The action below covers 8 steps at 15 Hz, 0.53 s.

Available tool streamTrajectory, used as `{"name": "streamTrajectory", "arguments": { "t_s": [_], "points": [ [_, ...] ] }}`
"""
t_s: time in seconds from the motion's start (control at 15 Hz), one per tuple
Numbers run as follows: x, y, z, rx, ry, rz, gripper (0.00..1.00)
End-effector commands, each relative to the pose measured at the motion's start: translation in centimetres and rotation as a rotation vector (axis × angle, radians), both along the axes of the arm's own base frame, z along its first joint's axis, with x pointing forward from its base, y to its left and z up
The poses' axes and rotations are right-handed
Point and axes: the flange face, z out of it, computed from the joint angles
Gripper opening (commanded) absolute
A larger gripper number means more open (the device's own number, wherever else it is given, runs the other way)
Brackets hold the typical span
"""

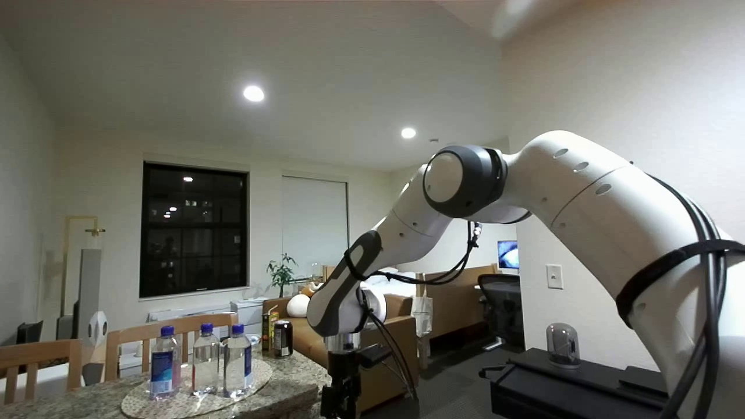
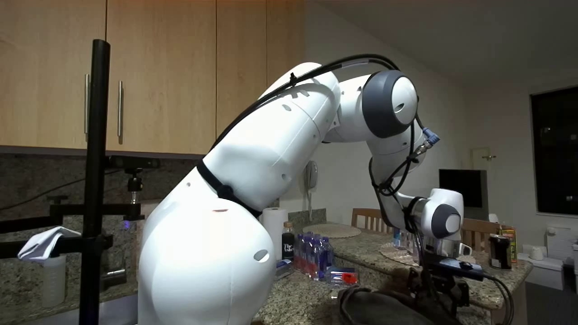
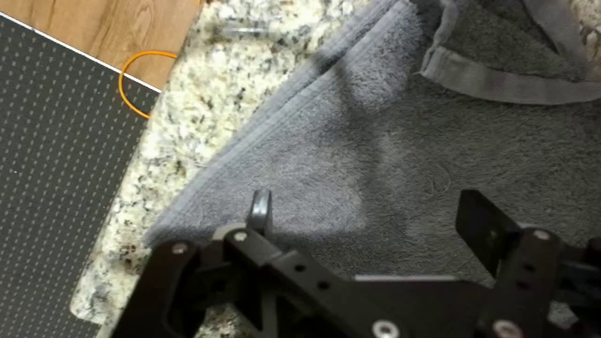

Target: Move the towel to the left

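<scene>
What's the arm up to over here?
The robot arm is at work on the gray towel, which lies partly folded on the granite counter; the job is to move it left. The hand is open over the towel, with no cloth visibly gripped; I can't tell whether it touches. In an exterior view, three water bottles stand on a round mat.
</scene>
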Motion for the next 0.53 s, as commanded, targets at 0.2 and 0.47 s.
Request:
{"name": "streamTrajectory", "arguments": {
  "t_s": [0.2,0.47],
  "points": [
    [0.2,1.7,-0.5,0.001,0.011,0.057,1.00],
    [0.4,4.5,-2.9,0.003,0.043,0.118,1.00]
  ]
}}
